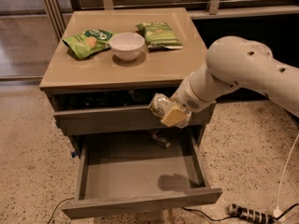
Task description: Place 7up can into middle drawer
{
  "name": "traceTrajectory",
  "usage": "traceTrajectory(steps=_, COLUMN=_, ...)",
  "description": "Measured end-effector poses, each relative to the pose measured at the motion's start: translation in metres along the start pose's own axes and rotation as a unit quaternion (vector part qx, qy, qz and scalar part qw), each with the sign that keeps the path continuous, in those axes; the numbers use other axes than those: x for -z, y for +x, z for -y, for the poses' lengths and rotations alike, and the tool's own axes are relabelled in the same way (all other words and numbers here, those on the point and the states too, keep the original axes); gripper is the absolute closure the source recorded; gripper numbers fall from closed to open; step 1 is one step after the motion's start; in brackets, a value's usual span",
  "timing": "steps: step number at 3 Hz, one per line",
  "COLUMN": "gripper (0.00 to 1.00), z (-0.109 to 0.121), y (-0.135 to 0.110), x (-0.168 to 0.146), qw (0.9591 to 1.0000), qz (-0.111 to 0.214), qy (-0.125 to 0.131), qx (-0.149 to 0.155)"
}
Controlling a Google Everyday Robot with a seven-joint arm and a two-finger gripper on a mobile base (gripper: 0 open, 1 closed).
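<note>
The 7up can (159, 105), silvery with faint green marks, is held tilted in my gripper (168, 112), which is shut on it with tan pads (174, 117). The can hangs in front of the top drawer's front panel, above the back right part of the middle drawer (140, 200). That drawer is pulled out wide, and its bare grey floor (131, 169) carries the gripper's shadow. My white arm (233, 69) reaches in from the right.
The top drawer (107, 118) is slightly open with a dark cluttered inside. A white bowl (126, 45) and two green snack bags (88, 42) (159, 34) lie on the cabinet top. A small object (161, 139) sits at the drawer's back. A power strip (250, 213) and cables lie on the floor.
</note>
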State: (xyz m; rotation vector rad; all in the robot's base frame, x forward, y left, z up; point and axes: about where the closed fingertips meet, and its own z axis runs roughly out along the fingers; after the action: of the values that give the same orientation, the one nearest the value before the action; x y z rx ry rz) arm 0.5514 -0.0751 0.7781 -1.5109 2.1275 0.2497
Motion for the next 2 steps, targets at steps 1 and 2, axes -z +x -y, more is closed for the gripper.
traceTrajectory(steps=1, gripper=1.00, z=-0.0161, y=0.0138, x=-0.0380, qw=0.9999, qz=0.007, qy=-0.008, qx=-0.006)
traceTrajectory(steps=2, gripper=1.00, z=-0.0174, y=0.0153, x=-0.0411, qw=1.0000, qz=0.004, qy=-0.009, qx=-0.001)
